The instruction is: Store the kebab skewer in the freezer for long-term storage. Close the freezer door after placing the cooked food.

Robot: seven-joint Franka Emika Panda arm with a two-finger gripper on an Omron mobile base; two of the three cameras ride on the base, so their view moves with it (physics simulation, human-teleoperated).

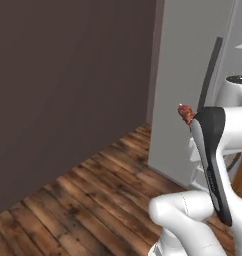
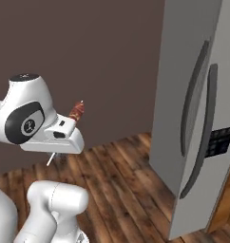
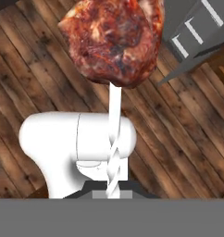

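1. Jaws clamped on kebab skewer [image 3: 115, 139] stick, meat raised above wooden floor [image 1: 93, 200].
2. Skewer likely light, stiff, slender; meat greasy, so the bare stick is the grip point.
3. Freezer [image 2: 183, 71] beyond, freezer door [image 2: 216, 156] ajar.

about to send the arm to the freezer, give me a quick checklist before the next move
1. End effector shut on kebab skewer: ok.
2. Meat on the stick, seen in the hand view: ok.
3. Freezer door open, white shelves showing: ok.
4. Other door shut: ok.
5. Wooden floor between arm and freezer free: ok.
6. Room on a shelf for the skewer: cannot tell.
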